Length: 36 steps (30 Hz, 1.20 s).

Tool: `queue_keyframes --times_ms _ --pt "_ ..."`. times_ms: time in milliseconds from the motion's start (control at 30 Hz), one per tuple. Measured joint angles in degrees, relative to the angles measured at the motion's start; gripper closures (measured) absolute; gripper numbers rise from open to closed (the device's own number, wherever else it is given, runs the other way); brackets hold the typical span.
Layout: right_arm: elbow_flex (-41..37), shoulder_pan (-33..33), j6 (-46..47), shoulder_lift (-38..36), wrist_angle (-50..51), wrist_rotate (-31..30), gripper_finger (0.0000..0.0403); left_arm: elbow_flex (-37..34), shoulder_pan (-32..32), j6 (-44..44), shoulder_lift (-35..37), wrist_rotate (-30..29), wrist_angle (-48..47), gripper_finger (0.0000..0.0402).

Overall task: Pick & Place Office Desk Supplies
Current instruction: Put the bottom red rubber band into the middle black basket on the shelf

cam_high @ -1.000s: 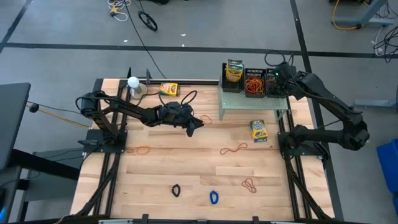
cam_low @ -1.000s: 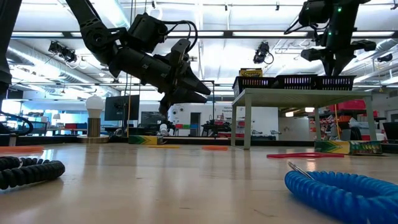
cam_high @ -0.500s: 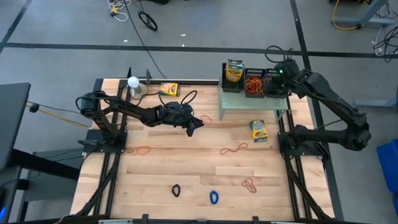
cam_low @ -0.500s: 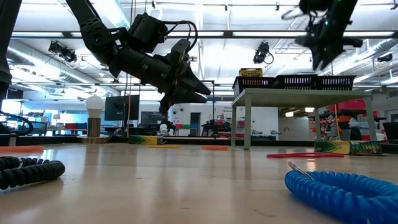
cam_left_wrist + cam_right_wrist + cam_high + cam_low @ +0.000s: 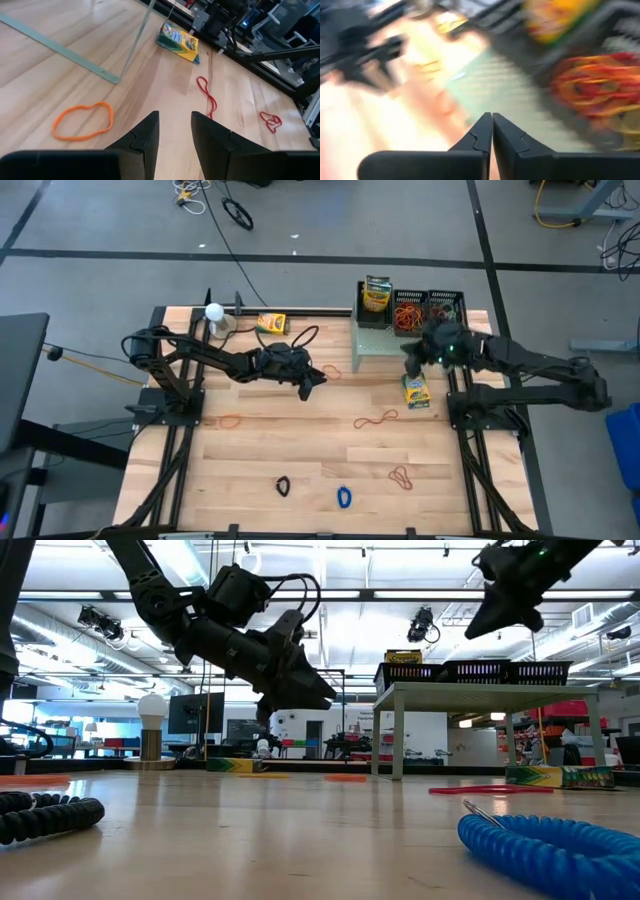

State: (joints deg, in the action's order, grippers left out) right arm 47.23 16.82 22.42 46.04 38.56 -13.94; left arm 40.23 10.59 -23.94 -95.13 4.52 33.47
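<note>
My left gripper (image 5: 312, 378) hovers open over the table's middle; an orange rubber band (image 5: 82, 121) lies on the wood just ahead of it. My right gripper (image 5: 410, 358) is shut and empty, raised in front of the pale green shelf (image 5: 385, 345), above a yellow-and-green crayon box (image 5: 415, 388) lying flat. On the shelf stand black mesh trays: one with a crayon box (image 5: 376, 293), one full of rubber bands (image 5: 407, 312), and a third (image 5: 446, 304). Another crayon box (image 5: 271, 323) lies near the far edge.
Loose bands lie on the table: orange (image 5: 231, 421), red (image 5: 375, 419), red (image 5: 401, 475), black (image 5: 283, 485) and blue (image 5: 344, 497) near the near edge. A white ball on a stand (image 5: 214, 313) is at the far left. The near left wood is bare.
My right gripper has swung away from above the mesh trays on the shelf, toward the table's near edge and left, and now hangs in front of the shelf over the crayon box. Its wrist view is blurred by the motion. The left arm stayed still.
</note>
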Motion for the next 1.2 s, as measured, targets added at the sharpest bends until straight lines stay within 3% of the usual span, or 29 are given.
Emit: queue_keyframes --times_ms 133,300,500,700,833,1200 --pt "-1.5 -9.6 4.2 0.2 1.6 0.2 0.0398 0.0 0.0 0.4 0.0 -0.8 0.0 0.0282" --pt "-3.8 -22.2 12.9 2.4 1.5 -4.4 0.0388 0.0 0.0 2.2 0.0 -1.5 0.0 0.0282" --pt "-5.2 -35.0 27.4 7.8 1.9 -4.1 0.0387 0.0 -0.5 6.1 0.0 3.3 1.7 0.0284" --pt "-5.2 -45.7 41.3 15.9 1.5 -1.4 0.0387 0.0 -1.8 9.1 -1.7 4.1 4.1 0.0337" --pt "-5.2 -50.7 48.8 21.5 -1.8 -0.3 0.0387 0.0 -2.4 11.4 -4.0 9.7 9.9 0.0392" --pt "5.0 -58.6 57.3 36.9 -1.6 2.3 0.0387 -0.6 -3.3 10.6 -4.4 13.5 10.1 0.0397"
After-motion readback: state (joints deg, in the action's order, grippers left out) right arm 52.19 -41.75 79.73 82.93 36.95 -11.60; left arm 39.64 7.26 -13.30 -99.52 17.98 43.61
